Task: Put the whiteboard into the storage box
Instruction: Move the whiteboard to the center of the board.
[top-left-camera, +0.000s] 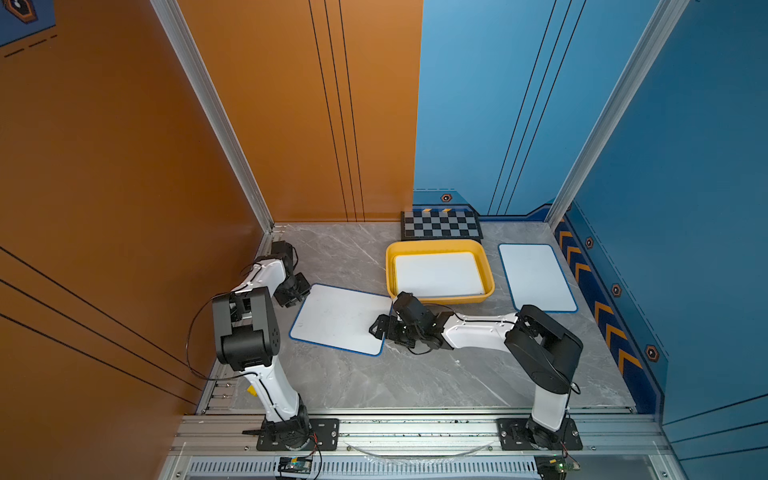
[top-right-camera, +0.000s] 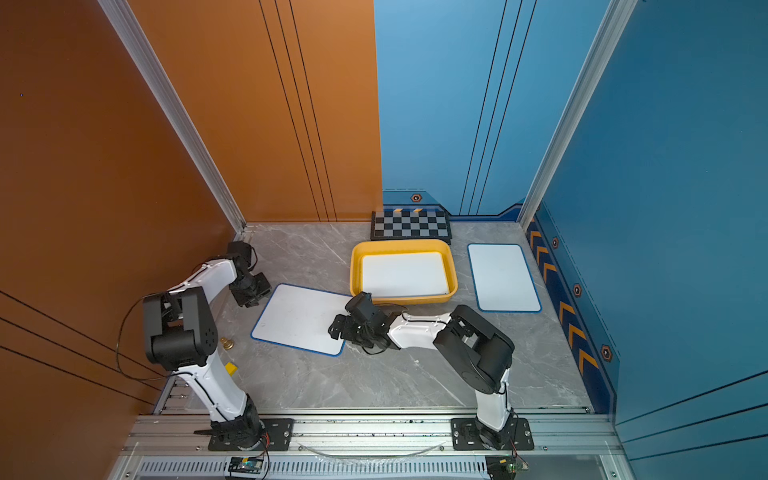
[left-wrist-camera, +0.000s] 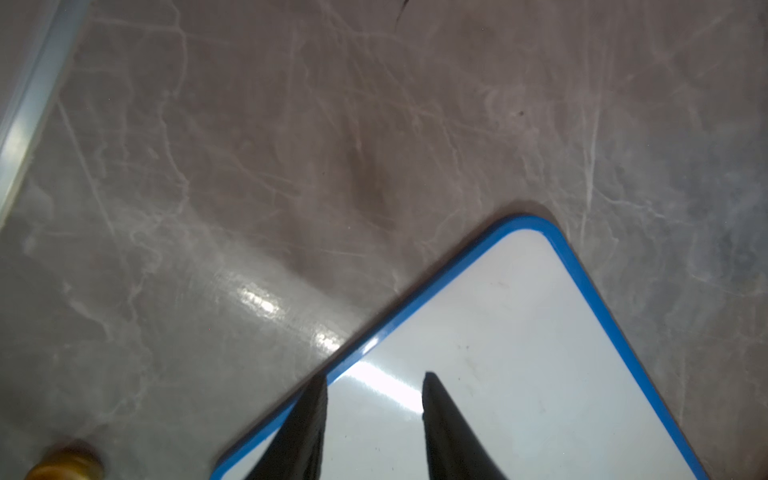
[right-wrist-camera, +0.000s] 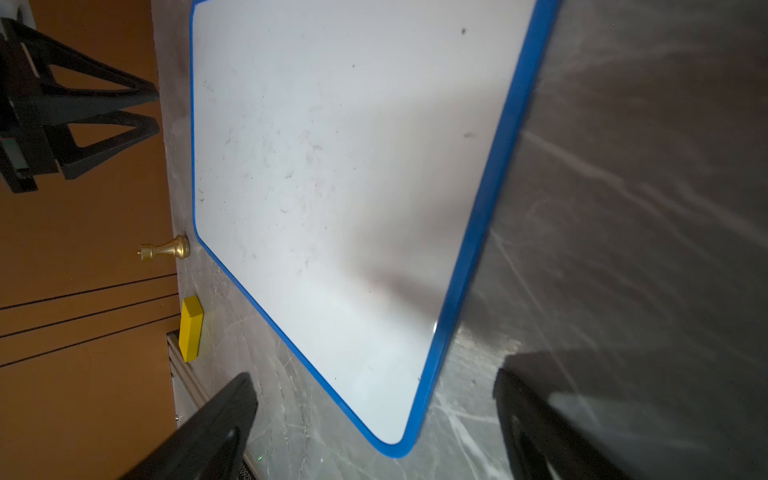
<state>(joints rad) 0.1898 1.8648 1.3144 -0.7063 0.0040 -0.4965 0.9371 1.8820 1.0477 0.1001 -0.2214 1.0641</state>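
Whiteboard nearest me lies flat on the worktop, long axis running left to right, slightly skewed. Left hand, narrowly parted, sits at its far left corner; right hand, spread wide, faces its right edge; neither grips. Beyond, one yellow storage box already holds a second whiteboard; a third whiteboard lies right, one checkerboard behind.

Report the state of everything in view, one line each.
storage box: upright, one board inside
boxed whiteboard: flat inside
left whiteboard: on table, ungripped
right whiteboard: flat on table
left gripper: open, above left whiteboard's corner
right gripper: open wide, at left whiteboard's corner
checkerboard: lying behind storage box
gold chess piece: upright
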